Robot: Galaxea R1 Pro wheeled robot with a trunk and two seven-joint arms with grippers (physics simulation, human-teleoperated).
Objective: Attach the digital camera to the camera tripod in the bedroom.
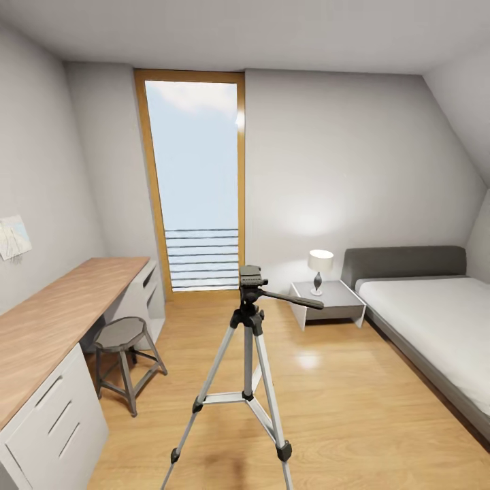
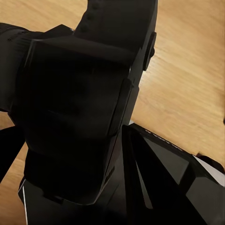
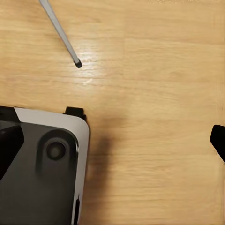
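Observation:
The camera tripod (image 1: 249, 340) stands on the light wood floor in the middle of the bedroom, straight ahead in the head view, its black head (image 1: 251, 278) bare and its pan handle pointing right. One silver leg with a black foot (image 3: 78, 63) shows in the right wrist view. A black chunky body, the digital camera (image 2: 75, 112), sits right in front of the left wrist camera, with my left gripper shut on it over the floor. My right gripper (image 3: 113, 143) is open above bare floor, only its dark fingertips (image 3: 218, 139) showing at the picture's edges.
A long wooden desk (image 1: 54, 313) with white drawers runs along the left wall, with a round grey stool (image 1: 122, 337) beside it. At right are a grey low bed (image 1: 435, 320) and a nightstand (image 1: 327, 296) with a lamp (image 1: 319, 267). My own base (image 3: 42, 164) lies below the right gripper.

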